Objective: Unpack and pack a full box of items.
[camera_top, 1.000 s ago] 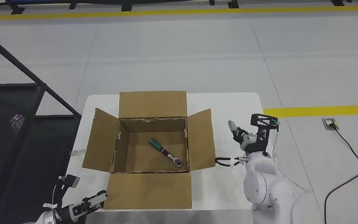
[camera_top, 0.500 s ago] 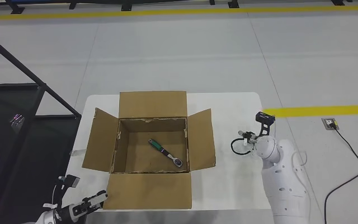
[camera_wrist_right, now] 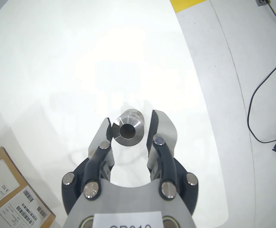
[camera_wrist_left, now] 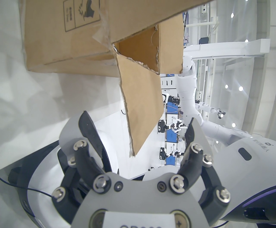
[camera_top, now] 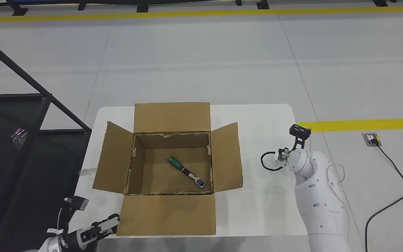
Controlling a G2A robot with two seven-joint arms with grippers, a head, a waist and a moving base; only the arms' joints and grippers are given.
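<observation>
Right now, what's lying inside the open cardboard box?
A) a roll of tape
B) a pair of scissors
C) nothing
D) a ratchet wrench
D: the top view shows one ratchet wrench with a dark, green-banded handle lying at an angle on the floor of the box, whose four flaps are folded out.

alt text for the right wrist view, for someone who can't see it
The right gripper straddles a steel socket seen end-on, over a white table. A labelled corner of the cardboard box shows at one edge, and grey floor with a yellow line and a black cable lies beyond the table.
</observation>
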